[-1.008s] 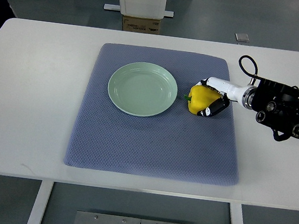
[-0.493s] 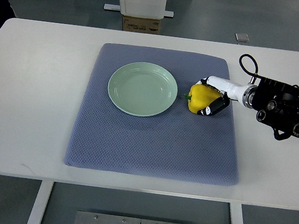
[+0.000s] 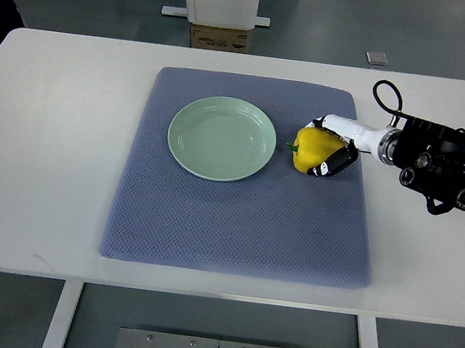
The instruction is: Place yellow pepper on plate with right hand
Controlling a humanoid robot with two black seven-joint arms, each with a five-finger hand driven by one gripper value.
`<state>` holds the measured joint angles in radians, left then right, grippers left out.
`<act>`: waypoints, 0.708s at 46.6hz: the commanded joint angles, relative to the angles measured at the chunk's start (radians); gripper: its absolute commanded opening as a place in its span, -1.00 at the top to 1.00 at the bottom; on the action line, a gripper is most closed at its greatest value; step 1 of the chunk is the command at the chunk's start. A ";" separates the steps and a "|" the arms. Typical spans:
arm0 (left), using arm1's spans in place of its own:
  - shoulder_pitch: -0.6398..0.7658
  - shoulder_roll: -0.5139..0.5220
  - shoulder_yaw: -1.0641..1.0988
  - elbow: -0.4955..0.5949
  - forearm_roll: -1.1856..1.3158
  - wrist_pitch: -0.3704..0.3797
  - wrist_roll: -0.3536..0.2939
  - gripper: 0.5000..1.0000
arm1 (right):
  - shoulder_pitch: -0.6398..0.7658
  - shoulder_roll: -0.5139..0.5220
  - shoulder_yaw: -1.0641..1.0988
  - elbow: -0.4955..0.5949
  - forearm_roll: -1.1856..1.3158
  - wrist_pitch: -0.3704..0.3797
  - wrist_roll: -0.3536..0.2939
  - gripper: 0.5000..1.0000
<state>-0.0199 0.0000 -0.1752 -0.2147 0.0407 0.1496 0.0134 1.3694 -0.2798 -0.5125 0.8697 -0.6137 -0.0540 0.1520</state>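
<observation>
Top view: my right hand (image 3: 330, 155) wraps its fingers around the glossy, lumpy yellow pepper (image 3: 312, 150) on the quilted blue mat (image 3: 240, 217), at three o'clock of the smooth round green plate (image 3: 222, 137).

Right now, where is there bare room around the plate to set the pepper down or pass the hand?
The plate itself is bare. The mat is free all along its near half, and left of the plate. The table is bare on the left. It is crowded only right of the plate, where the right hand wraps the pepper.
</observation>
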 commanded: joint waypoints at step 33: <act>0.000 0.000 -0.001 0.000 -0.001 0.001 -0.001 -1.00 | 0.045 -0.009 0.000 0.002 0.000 0.002 -0.002 1.00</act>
<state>-0.0199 0.0000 -0.1750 -0.2148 0.0404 0.1502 0.0129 1.4090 -0.2882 -0.5122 0.8712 -0.6136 -0.0536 0.1502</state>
